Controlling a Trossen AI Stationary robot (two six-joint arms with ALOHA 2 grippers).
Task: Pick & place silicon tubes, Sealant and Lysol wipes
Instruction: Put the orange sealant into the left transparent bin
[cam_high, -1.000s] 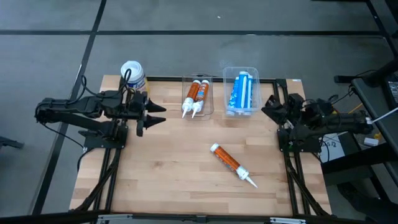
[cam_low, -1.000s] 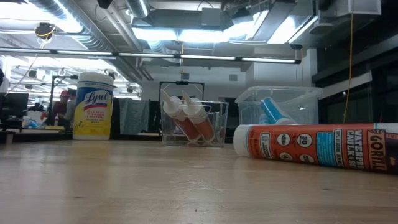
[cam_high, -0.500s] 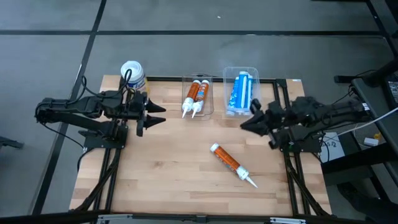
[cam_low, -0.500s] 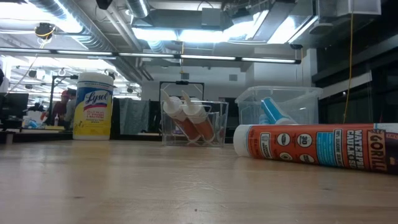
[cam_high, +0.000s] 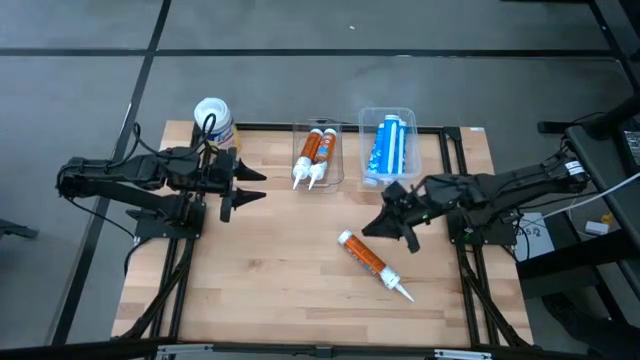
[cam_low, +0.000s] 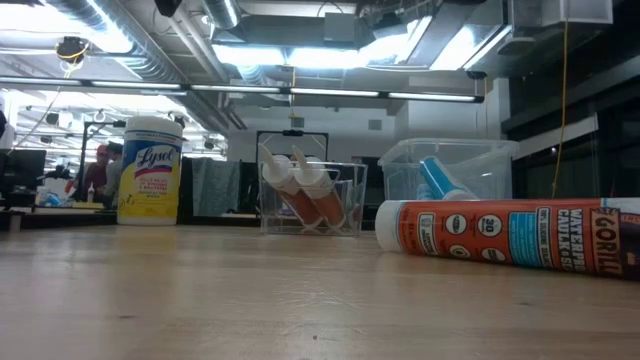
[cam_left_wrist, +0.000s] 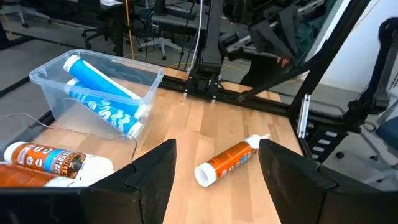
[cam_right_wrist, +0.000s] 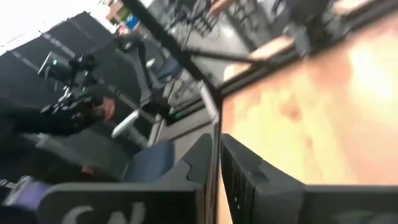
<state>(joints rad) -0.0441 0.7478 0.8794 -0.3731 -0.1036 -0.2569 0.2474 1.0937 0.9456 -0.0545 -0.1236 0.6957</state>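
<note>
A loose orange tube (cam_high: 371, 263) with a white nozzle lies flat on the wooden table, right of the middle; the low view shows it as a tube (cam_low: 510, 235) lying on its side. The Lysol wipes (cam_high: 213, 119) stand upright at the far left corner, seen in the low view as a yellow canister (cam_low: 149, 170). My right gripper (cam_high: 370, 228) is shut and hovers high above and beyond the loose tube's cap end, touching nothing. My left gripper (cam_high: 258, 185) stands open in the air near the wipes, and the left wrist view shows nothing between the fingers of that gripper (cam_left_wrist: 214, 180).
Two clear bins stand at the table's far edge. One bin (cam_high: 318, 156) holds two orange tubes, and the other bin (cam_high: 389, 148) holds blue tubes. Bare wood lies in front of both arms, toward the near edge.
My right arm has reached from the table's right edge toward the middle, and its gripper has turned and now points nearly level. It now hovers high above the loose orange tube, with its fingers still shut. The tube has not moved.
</note>
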